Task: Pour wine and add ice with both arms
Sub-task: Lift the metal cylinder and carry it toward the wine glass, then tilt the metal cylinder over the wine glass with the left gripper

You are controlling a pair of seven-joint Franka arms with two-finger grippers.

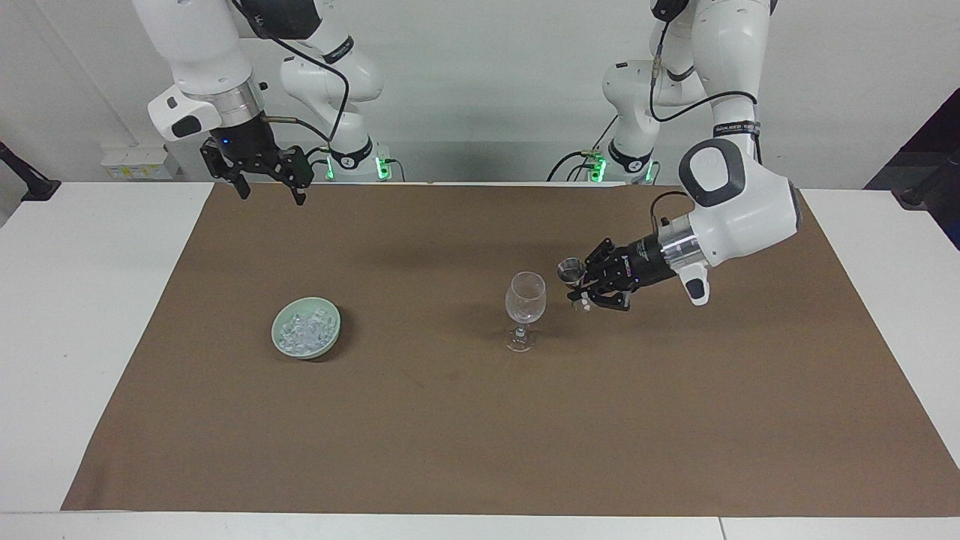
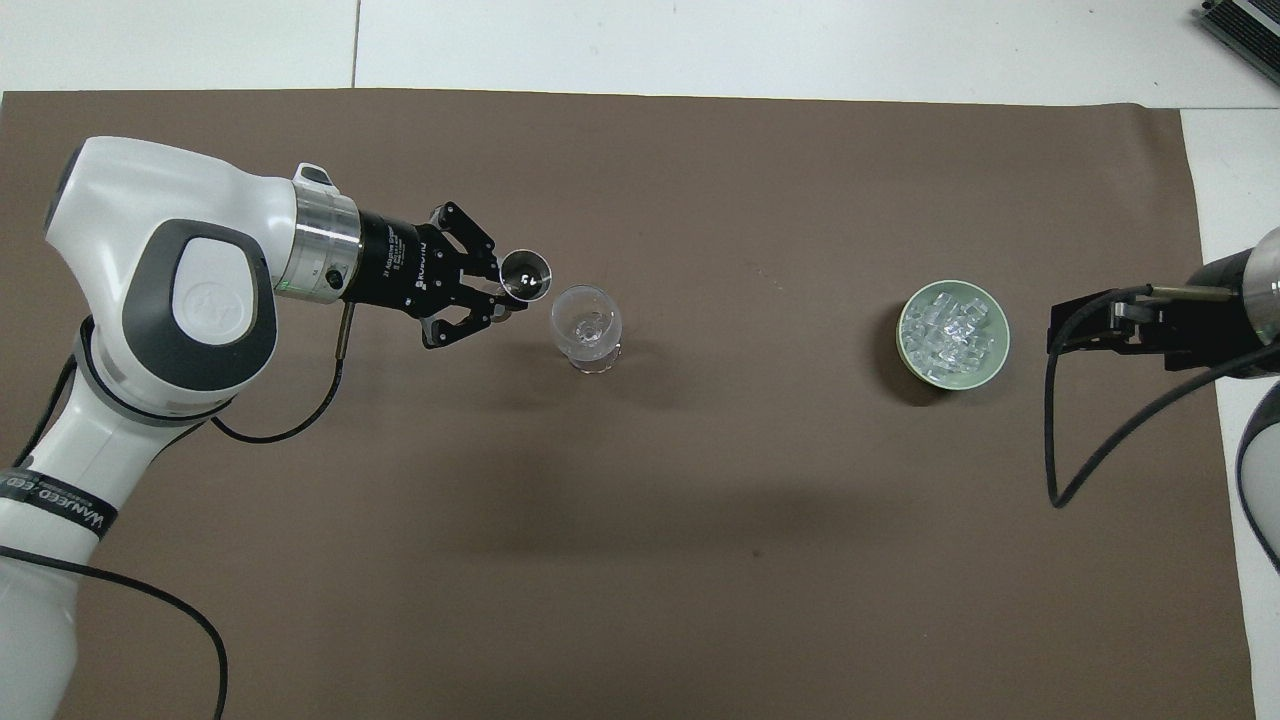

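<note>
A clear stemmed wine glass (image 1: 524,300) (image 2: 586,322) stands upright mid-mat and looks empty. My left gripper (image 1: 583,291) (image 2: 503,299) is shut on a small metal cup (image 1: 571,269) (image 2: 525,274). It holds the cup upright in the air, close beside the wine glass's rim on the left arm's side. No wine shows; I cannot tell what the cup holds. The ice (image 1: 303,330) (image 2: 950,330) is heaped in a pale green bowl (image 1: 331,330) (image 2: 1001,345) toward the right arm's end. My right gripper (image 1: 271,193) (image 2: 1075,327) waits open over the mat's edge by its base.
A brown mat (image 1: 465,427) (image 2: 640,560) covers most of the white table (image 1: 90,315). Black cables hang from both arms. The wine glass and the bowl are the only things standing on the mat.
</note>
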